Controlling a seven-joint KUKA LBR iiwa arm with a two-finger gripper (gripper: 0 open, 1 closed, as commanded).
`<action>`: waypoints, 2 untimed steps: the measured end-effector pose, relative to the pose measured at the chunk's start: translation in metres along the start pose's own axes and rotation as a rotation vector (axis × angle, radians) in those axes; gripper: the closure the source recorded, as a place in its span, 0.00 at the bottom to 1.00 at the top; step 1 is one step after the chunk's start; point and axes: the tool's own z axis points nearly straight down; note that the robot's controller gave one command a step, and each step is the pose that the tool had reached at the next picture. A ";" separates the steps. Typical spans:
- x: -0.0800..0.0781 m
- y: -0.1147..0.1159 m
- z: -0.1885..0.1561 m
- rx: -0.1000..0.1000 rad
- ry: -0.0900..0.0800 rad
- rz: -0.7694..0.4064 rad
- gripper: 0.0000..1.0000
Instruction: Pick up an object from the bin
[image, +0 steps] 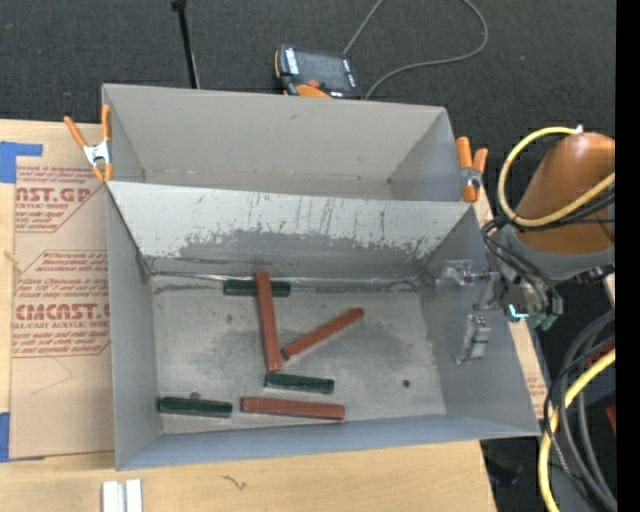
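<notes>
Sticks, red-brown and dark green, lie scattered on the floor of the bin (200, 330). The fingers (473, 345) hang over its right wall; whether they are released or clenched cannot be told. Nearest is the slanted red-brown stick (322, 333), well apart to their left, its upper end pointing toward them.

The gripper (471, 335) points downward from the arm's wrist (orange cover (572, 190) above it).
</notes>
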 end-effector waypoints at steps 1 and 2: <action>-0.045 0.074 0.101 -0.003 -0.003 -0.100 0.00; -0.032 0.161 0.096 -0.003 -0.006 0.156 0.00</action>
